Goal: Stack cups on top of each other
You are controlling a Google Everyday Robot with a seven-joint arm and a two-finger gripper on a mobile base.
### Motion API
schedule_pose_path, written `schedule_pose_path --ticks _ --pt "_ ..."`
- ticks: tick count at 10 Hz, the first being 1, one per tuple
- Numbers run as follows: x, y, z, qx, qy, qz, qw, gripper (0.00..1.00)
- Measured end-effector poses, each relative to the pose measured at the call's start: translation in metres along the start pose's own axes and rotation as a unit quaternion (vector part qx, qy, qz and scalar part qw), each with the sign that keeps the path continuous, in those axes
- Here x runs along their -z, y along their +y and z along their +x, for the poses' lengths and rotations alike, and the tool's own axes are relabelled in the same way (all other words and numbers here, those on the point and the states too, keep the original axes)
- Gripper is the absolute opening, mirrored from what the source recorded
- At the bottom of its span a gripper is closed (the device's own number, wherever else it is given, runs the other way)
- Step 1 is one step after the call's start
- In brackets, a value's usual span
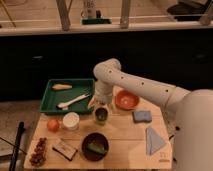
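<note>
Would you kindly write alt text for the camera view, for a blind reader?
A white robot arm reaches over a wooden table, its gripper at a green cup; a white cup stands apart, near a green tray.

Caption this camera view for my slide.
Robot gripper poised at the green cup, white cup standing apart on the wooden table.
</note>
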Motion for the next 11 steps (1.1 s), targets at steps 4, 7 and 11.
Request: schedule_pose_path --ticks 4,7,11 --pt "0.0015 0.0002 0.0001 0.004 0.003 0.003 1.0 0.8" --pt "0.0029 -0.0026 0.0015 0.011 0.011 0.01 0.9998 0.8" --pt "0.0044 -0.0042 0.0024 0.017 0.017 0.012 0.9996 0.8"
